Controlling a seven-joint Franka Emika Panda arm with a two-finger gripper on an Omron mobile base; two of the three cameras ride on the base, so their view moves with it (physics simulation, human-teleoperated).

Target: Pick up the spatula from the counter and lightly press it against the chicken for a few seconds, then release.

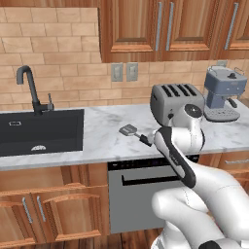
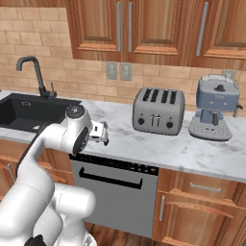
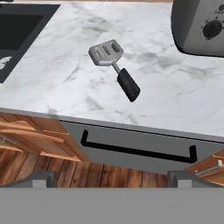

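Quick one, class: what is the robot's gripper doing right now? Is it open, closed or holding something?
Gripper: open, holding nothing; the spatula lies untouched on the counter.

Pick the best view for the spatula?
Hand view: the whole spatula lies unobstructed on the counter, slotted head and black handle clear. Left base view shows it small, the handle's end behind the arm. In the right base view the arm stands in front of that spot.

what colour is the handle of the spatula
Black. The spatula handle shows best in the hand view, lying on the marble counter.
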